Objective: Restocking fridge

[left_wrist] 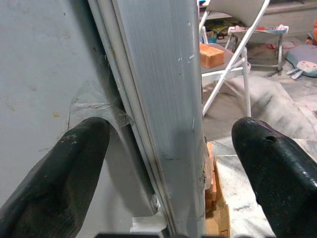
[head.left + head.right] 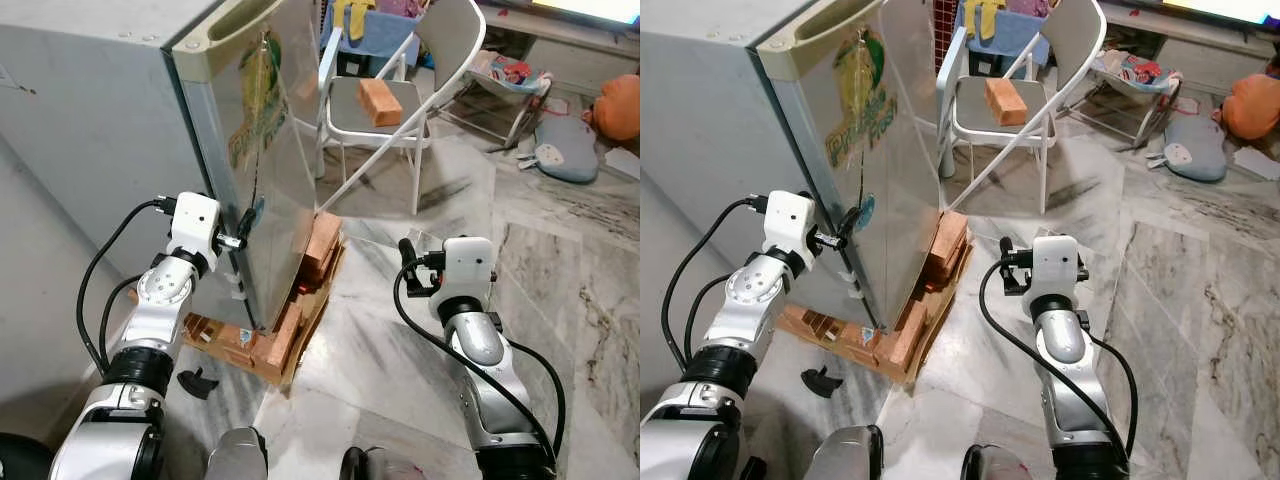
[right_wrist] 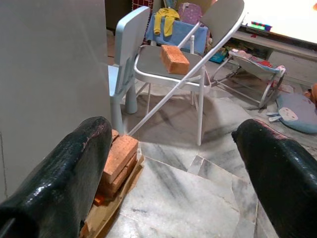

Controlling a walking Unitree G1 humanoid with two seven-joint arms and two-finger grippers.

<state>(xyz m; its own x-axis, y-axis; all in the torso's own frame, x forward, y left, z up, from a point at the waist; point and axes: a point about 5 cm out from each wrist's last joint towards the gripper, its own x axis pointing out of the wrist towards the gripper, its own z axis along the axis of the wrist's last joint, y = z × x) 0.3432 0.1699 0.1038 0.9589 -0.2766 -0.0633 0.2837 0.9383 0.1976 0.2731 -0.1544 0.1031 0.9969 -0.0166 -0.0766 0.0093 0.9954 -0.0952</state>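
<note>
Fridge [image 2: 150, 110]: stood on bricks [image 2: 290, 330], door shut.
Left end effector [image 1: 163, 163]: open, fingers straddling the door's edge [image 1: 158, 99].
Right end effector [image 3: 168, 163]: open, apart above the floor [image 2: 400, 330].
Chair [image 2: 375, 105]: carried one brick.

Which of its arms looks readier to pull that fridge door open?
Probably the left: its tool is open astride the fridge door edge. The right tool hangs open over bare floor.

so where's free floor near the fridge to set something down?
Bare marble floor lies between the brick stack under the fridge and the right gripper, running to the folding chair. The chair seat is partly free beside its brick. It is crowded at the fridge's base and where the left gripper straddles the door edge.
</note>
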